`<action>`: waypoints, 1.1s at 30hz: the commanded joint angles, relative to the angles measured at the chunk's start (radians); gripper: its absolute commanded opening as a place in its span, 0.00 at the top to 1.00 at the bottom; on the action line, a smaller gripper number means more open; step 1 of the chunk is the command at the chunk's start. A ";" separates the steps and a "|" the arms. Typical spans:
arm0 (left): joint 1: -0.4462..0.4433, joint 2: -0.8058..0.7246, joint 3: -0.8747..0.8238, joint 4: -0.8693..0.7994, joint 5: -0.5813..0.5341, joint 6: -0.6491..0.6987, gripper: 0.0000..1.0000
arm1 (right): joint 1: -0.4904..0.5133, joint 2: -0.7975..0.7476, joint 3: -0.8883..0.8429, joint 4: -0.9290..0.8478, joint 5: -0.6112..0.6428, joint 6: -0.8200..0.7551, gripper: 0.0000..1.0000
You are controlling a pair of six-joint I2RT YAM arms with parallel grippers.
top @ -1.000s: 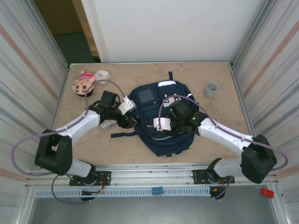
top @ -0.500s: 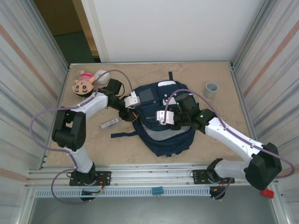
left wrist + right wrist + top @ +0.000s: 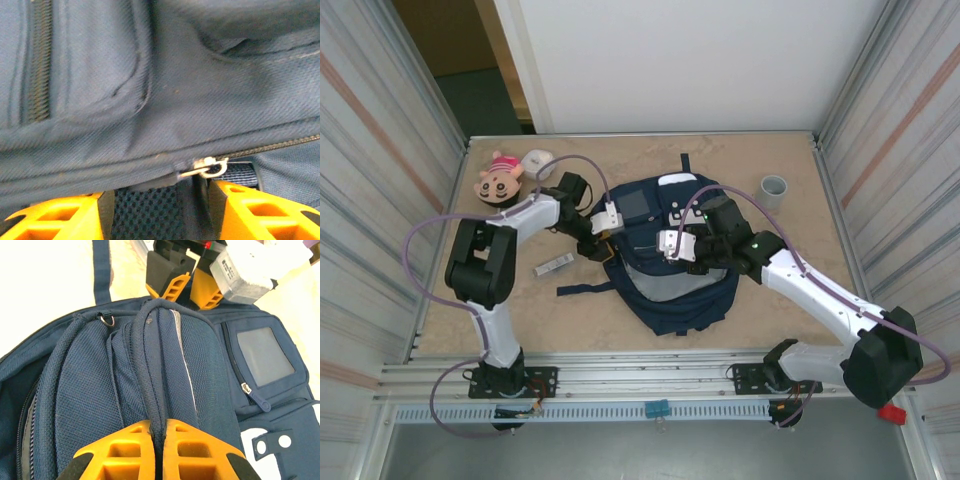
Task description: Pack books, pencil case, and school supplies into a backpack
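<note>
Backpack point(image 3: 672, 295), navy and by far the biggest thing on the desk point(image 3: 570, 320), lies flat at the middle with its top toward the near edge, its grey square patch point(image 3: 633, 205) facing up and a loose strap point(image 3: 582, 288) trailing off its left side. The left arm point(image 3: 535, 212) rises from its base at the near-left corner, folds sharply at the elbow and runs its forearm rightward, bending at the wrist so that the left gripper point(image 3: 157, 200) meets the backpack's left edge. Its jaws stand partly spread, with dark mesh and a fold of the bag between them and the metal zip pull point(image 3: 204, 167) just beside one finger; whether they press on the fabric cannot be told. The right arm point(image 3: 815, 292) stretches from the near-right corner in a long diagonal up and left over the bag, its wrist above the front panel. The right gripper point(image 3: 157, 432) has its jaws pressed together on a raised corded ridge of the backpack, pinching it into a fold that runs toward the other gripper. At the far left, well apart from the bag, sits a pink doll head point(image 3: 498, 180). A grey cup point(image 3: 772, 190) stands upright off the bag's far-right side. One white-and-dark packet point(image 3: 553, 265) lies flat on the desk just left of the bag, near the left gripper.
</note>
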 commanded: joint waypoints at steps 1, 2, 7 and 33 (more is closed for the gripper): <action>-0.041 -0.039 -0.025 -0.006 0.032 -0.007 0.52 | -0.020 0.000 0.044 0.057 0.006 0.041 1.00; -0.048 -0.051 -0.038 0.004 0.032 -0.014 0.53 | -0.022 0.002 0.043 0.063 0.004 0.046 1.00; -0.056 -0.086 -0.082 0.057 0.050 -0.064 0.59 | -0.039 0.003 0.043 0.072 -0.013 0.059 1.00; -0.147 -0.305 -0.260 0.066 0.149 -0.406 0.95 | -0.056 0.034 -0.041 0.226 0.011 0.195 1.00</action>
